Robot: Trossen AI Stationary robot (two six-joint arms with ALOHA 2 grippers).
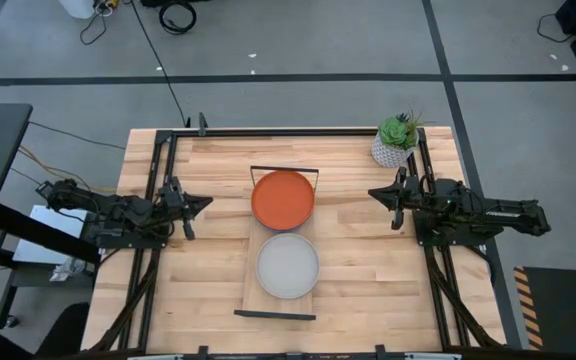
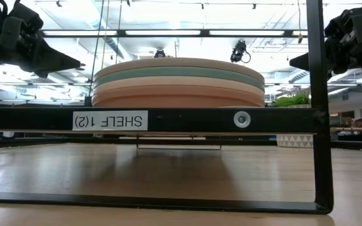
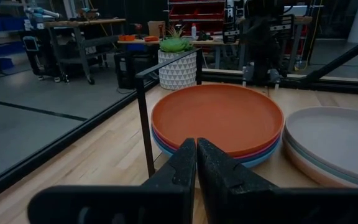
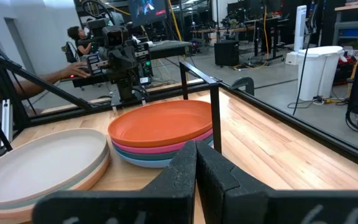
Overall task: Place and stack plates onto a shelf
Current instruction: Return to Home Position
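Two stacks of plates sit on the light-wood shelf (image 1: 250, 292) at the table's middle. The far stack (image 1: 283, 198) has an orange plate on top, with pink and blue rims under it in the left wrist view (image 3: 219, 118). The near stack (image 1: 288, 265) has a grey plate on top; its rims show teal, cream and tan in the low view (image 2: 178, 83). My left gripper (image 1: 204, 203) hovers shut left of the shelf, above the table. My right gripper (image 1: 373, 192) hovers shut right of it. Neither touches a plate.
A potted plant (image 1: 397, 140) in a white patterned pot stands at the table's far right corner. Black wire rails (image 1: 284, 170) close the shelf's far and near short ends. A black frame (image 1: 168, 135) runs around the tabletop. People sit beyond the table in the right wrist view (image 4: 79, 38).
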